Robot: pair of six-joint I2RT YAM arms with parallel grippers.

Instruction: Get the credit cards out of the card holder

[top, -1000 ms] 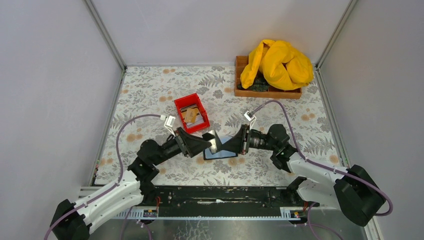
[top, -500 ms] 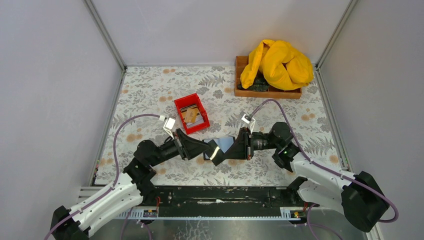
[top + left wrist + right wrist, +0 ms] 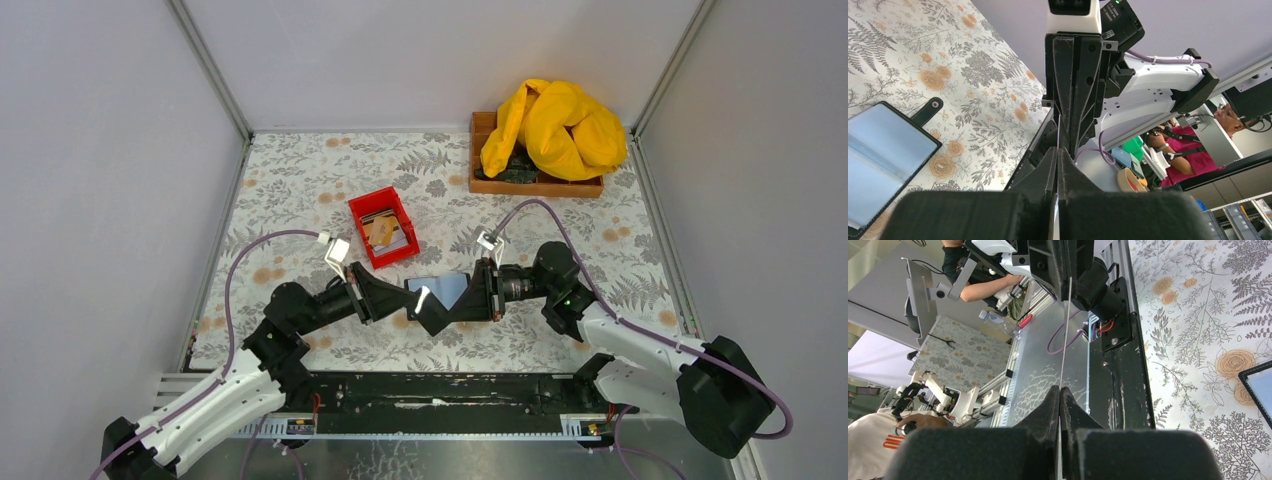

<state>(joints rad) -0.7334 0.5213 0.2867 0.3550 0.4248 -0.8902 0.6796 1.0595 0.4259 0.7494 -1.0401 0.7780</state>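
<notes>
Both arms are nose to nose over the near edge of the card holder (image 3: 883, 155), which lies open and flat on the floral table (image 3: 300, 180), grey-blue face up. The left gripper (image 3: 1057, 160) is clamped tight on one end of a thin, pale credit card (image 3: 1065, 330). The right gripper (image 3: 1059, 395) is pinched closed on the other end, so the card hangs edge-on between them. Beyond the card holder, to its far left, a red bin (image 3: 383, 227) holds more cards (image 3: 380, 232).

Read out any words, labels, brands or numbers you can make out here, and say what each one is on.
No text is readable.
cards in the red bin: print too small.
held card: seen edge-on, face hidden.
card holder: no print visible.
orange shirt mark: too blurred to read.
</notes>
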